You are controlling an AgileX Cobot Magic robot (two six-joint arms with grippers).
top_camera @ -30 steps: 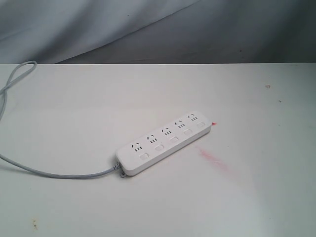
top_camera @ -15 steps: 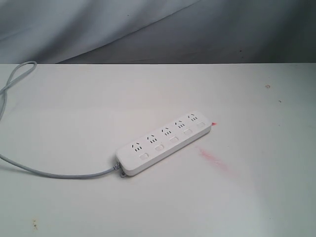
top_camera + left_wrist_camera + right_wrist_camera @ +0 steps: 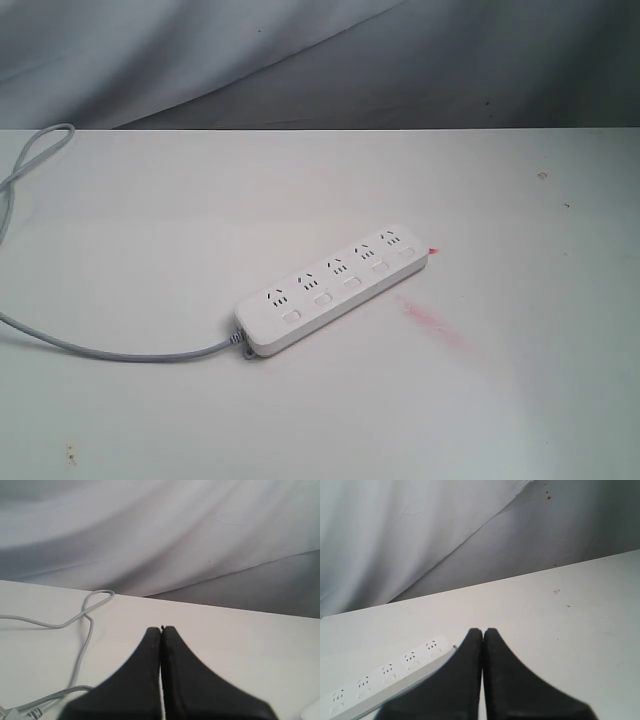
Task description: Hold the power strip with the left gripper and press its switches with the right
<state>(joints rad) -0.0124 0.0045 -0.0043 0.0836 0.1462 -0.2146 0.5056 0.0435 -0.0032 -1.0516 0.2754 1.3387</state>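
The white power strip [image 3: 335,287] lies diagonally on the white table, its five switches along the near side and its grey cord [image 3: 110,350] running off to the left. Neither arm shows in the exterior view. In the left wrist view my left gripper [image 3: 161,629] is shut with nothing between its black fingers; the cord [image 3: 82,630] loops on the table beyond it. In the right wrist view my right gripper [image 3: 483,631] is shut and empty too, with the power strip [image 3: 385,676] lying beside and beyond it, apart from the fingers.
A pinkish-red smear [image 3: 432,322] marks the table [image 3: 500,400] just right of the strip. A small red tag [image 3: 433,250] sticks out at the strip's far end. A grey cloth backdrop [image 3: 300,60] hangs behind the table's far edge.
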